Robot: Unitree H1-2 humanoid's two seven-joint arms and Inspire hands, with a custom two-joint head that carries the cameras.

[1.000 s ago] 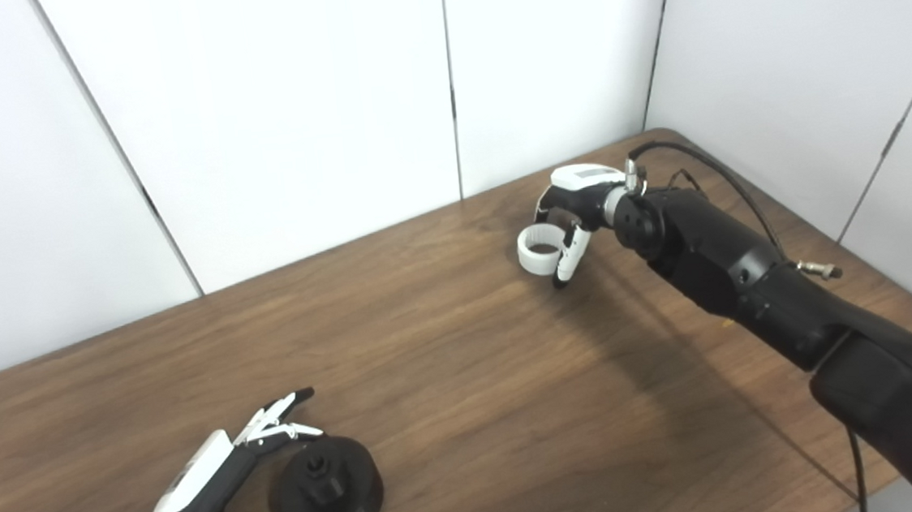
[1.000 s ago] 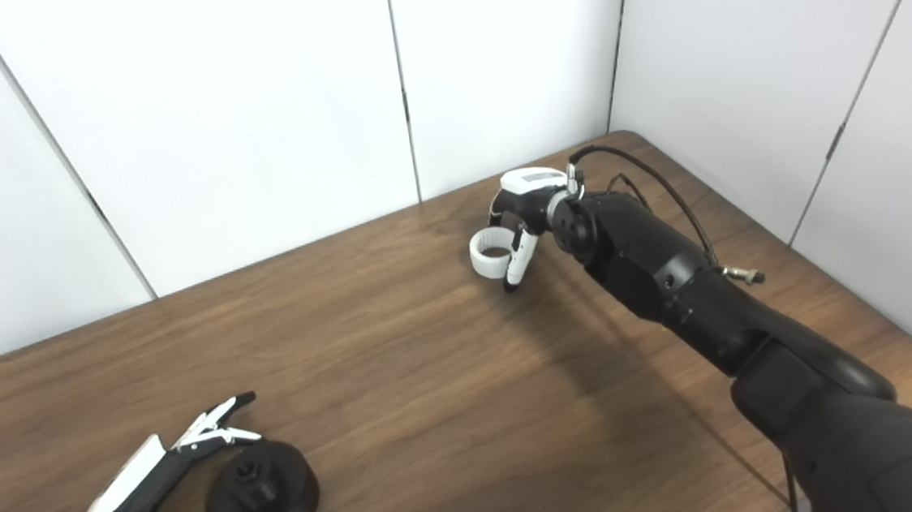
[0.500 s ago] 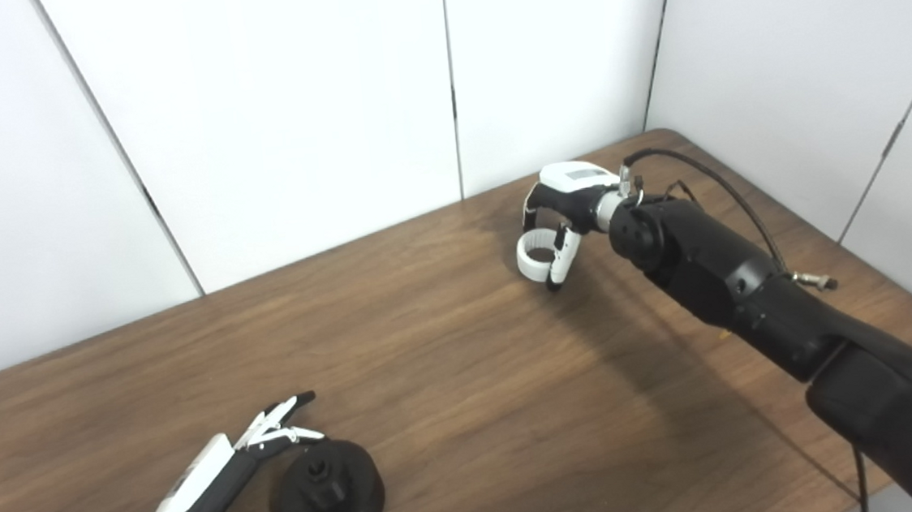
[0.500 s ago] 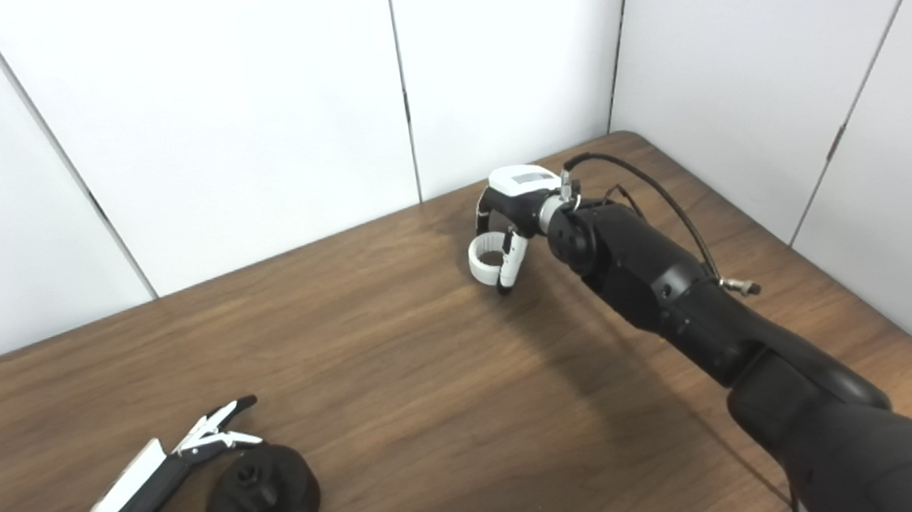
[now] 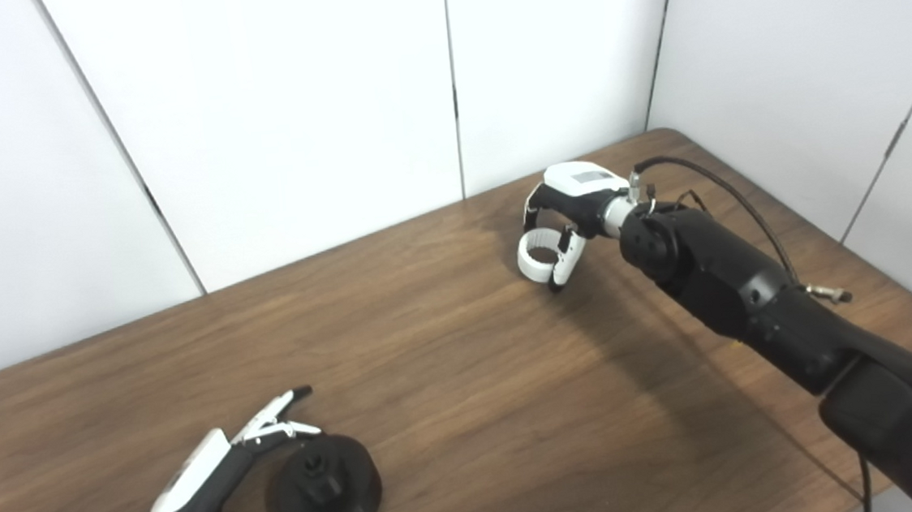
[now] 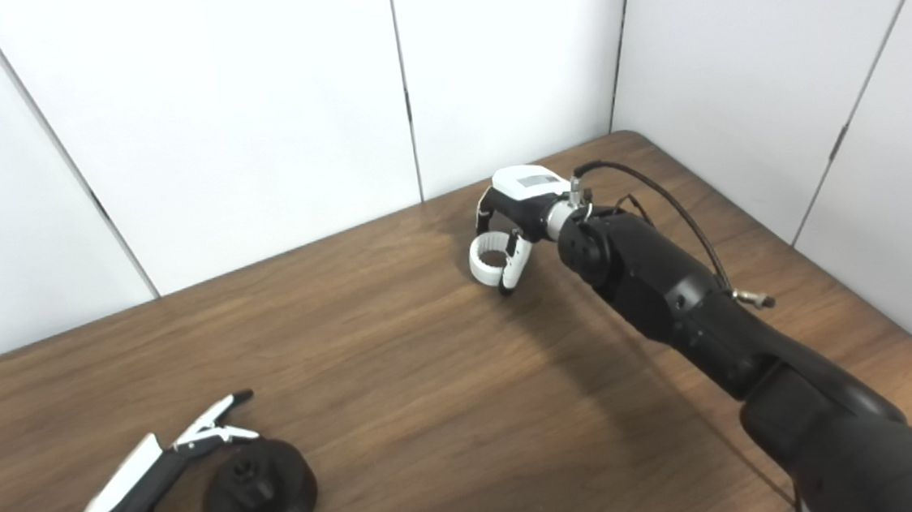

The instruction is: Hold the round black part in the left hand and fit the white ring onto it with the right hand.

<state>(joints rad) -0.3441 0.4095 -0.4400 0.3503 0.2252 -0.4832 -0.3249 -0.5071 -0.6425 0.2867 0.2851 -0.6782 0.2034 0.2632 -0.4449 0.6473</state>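
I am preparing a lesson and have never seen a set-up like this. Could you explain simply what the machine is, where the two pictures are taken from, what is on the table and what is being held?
This is a humanoid robot with two black arms ending in black-and-white hands with fingers. Both pictures come from two cameras side by side on its head, so they show one scene from slightly different spots, looking down at a brown wooden table in a white-walled corner.

Near the front left lies a round black plastic part with a raised hub in its middle. The left hand lies around it, fingers spread on either side; whether it grips yet is unclear.

At the far side, the right hand has its fingers closed on a small white plastic ring, which appears slightly tilted. The ring is far from the black part, so the fitting has not yet happened.
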